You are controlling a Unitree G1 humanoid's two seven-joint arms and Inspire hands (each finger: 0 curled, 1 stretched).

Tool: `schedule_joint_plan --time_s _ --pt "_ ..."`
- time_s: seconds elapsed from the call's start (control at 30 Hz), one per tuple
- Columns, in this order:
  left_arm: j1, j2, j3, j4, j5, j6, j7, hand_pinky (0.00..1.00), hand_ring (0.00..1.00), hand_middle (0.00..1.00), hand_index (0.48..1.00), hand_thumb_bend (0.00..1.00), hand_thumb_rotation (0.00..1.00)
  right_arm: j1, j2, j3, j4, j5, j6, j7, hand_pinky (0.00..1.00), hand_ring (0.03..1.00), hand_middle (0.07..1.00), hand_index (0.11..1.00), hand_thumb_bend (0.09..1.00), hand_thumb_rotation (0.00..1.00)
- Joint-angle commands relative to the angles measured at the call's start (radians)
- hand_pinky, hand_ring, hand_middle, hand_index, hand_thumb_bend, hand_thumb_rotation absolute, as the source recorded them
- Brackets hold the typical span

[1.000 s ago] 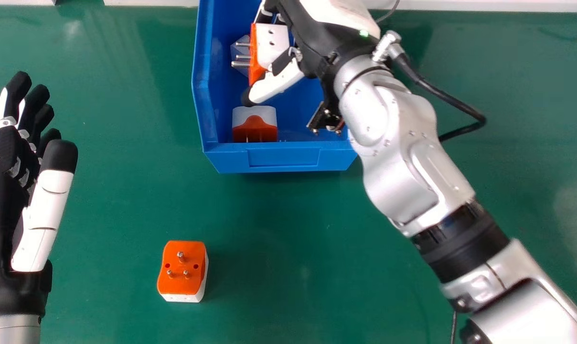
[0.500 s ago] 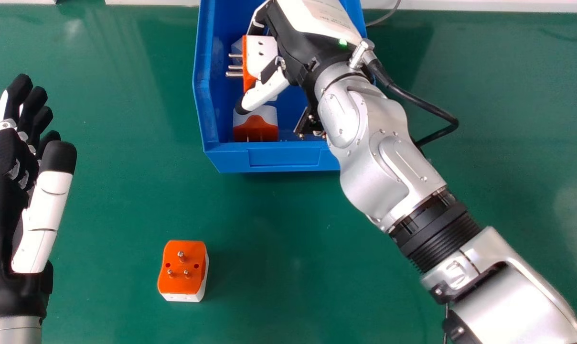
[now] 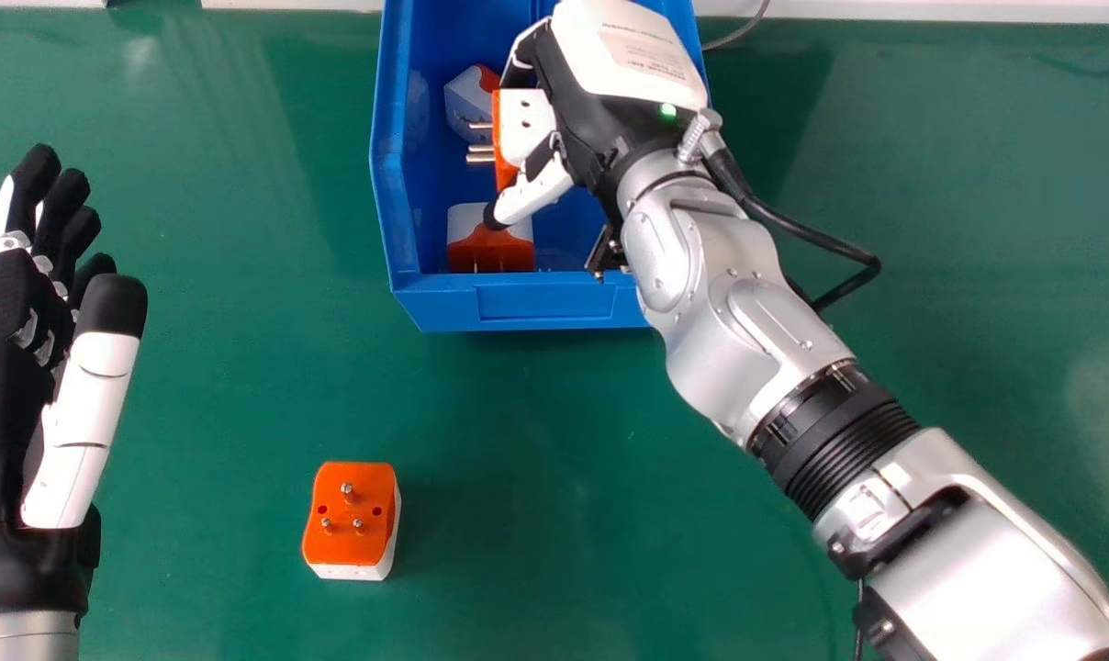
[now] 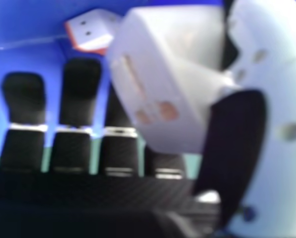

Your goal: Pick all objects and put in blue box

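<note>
Right hand (image 3: 538,191) partly closed, pinching plug adapter (image 3: 525,127) (white-orange)

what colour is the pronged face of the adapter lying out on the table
The adapter's pronged face is orange, clearest in the head view.

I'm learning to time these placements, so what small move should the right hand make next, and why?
Probably ease its thumb and fingers apart to release the held adapter. The right hand has it within the walls of the blue box, where another adapter lies by the front wall.
</note>
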Motion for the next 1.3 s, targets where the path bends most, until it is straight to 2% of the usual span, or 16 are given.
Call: schedule_joint_plan --time_s 0.0,0.2,0.27,0.33,0.57,0.63,0.67,0.73,0.77,0.83,0.87,1.0,1.1,1.2,1.27 --pt "0.005 0.000 0.003 -0.020 0.003 -0.024 0.003 0.94 0.96 0.96 0.961 0.79 0.81 -0.055 0.003 0.000 0.005 -0.004 -0.027 -0.043 0.28 0.379 0.449 0.527 0.506 0.01" --pt "0.004 -0.010 -0.002 -0.014 0.004 -0.034 0.006 0.94 0.96 0.96 0.962 0.79 0.81 -0.064 0.011 0.003 0.067 -0.002 -0.056 -0.098 0.26 0.354 0.442 0.527 0.506 0.00" --pt "0.003 -0.010 -0.003 -0.013 0.006 -0.035 0.005 0.94 0.95 0.96 0.961 0.79 0.81 -0.066 0.012 0.005 0.086 -0.005 -0.059 -0.114 0.23 0.319 0.434 0.525 0.506 0.00" --pt "-0.001 -0.010 -0.002 -0.003 0.004 -0.048 0.002 0.94 0.95 0.96 0.961 0.79 0.81 -0.066 0.014 0.002 0.096 0.000 -0.063 -0.127 0.23 0.319 0.434 0.525 0.506 0.00" --pt "-0.002 -0.011 -0.003 -0.009 0.009 -0.034 0.009 0.93 0.95 0.95 0.960 0.78 0.81 -0.084 0.026 -0.022 0.115 0.042 -0.031 -0.089 0.30 0.403 0.459 0.512 0.508 0.00" --pt "-0.003 -0.012 -0.004 -0.013 0.008 -0.028 0.012 0.93 0.95 0.95 0.959 0.78 0.81 -0.089 0.024 -0.019 0.117 0.048 -0.025 -0.072 0.37 0.465 0.521 0.505 0.503 0.06" --pt "-0.003 -0.013 -0.003 -0.012 0.009 -0.030 0.012 0.93 0.95 0.95 0.959 0.78 0.81 -0.089 0.023 -0.019 0.117 0.051 -0.023 -0.062 0.37 0.465 0.521 0.505 0.503 0.06" --pt "-0.005 -0.012 -0.002 -0.010 0.013 -0.033 0.013 0.93 0.95 0.95 0.958 0.79 0.80 -0.091 0.021 -0.016 0.119 0.053 -0.017 -0.043 0.42 0.523 0.577 0.556 0.504 0.16" --pt "-0.005 -0.009 -0.002 -0.008 0.014 -0.037 0.011 0.93 0.95 0.95 0.958 0.79 0.80 -0.091 0.021 -0.015 0.119 0.053 -0.013 -0.037 0.42 0.523 0.577 0.556 0.504 0.16" --pt "-0.008 -0.008 0.000 -0.004 0.018 -0.042 0.012 0.93 0.95 0.95 0.962 0.78 0.81 -0.091 0.022 -0.014 0.120 0.053 -0.005 -0.028 0.47 0.574 0.633 0.615 0.531 0.29" --pt "-0.010 -0.008 0.001 -0.002 0.021 -0.044 0.013 0.93 0.95 0.95 0.961 0.78 0.81 -0.093 0.023 -0.015 0.119 0.055 0.002 -0.020 0.47 0.581 0.640 0.624 0.536 0.31" --pt "-0.012 -0.004 0.004 0.000 0.018 -0.043 0.009 0.92 0.94 0.95 0.957 0.78 0.81 -0.101 0.022 -0.009 0.123 0.050 0.009 -0.006 0.49 0.602 0.663 0.657 0.541 0.35" --pt "-0.015 -0.002 0.005 0.005 0.025 -0.049 0.010 0.92 0.94 0.95 0.959 0.78 0.82 -0.104 0.021 -0.012 0.127 0.055 0.009 -0.002 0.50 0.615 0.676 0.673 0.547 0.37" --pt "-0.014 -0.003 0.005 0.006 0.021 -0.050 0.010 0.92 0.94 0.95 0.956 0.77 0.82 -0.101 0.023 -0.019 0.121 0.063 0.016 -0.001 0.51 0.628 0.687 0.671 0.551 0.37" --pt "-0.015 -0.004 0.005 0.005 0.028 -0.050 0.014 0.91 0.94 0.95 0.954 0.77 0.82 -0.098 0.022 -0.018 0.116 0.063 0.020 -0.001 0.50 0.614 0.676 0.660 0.556 0.37"
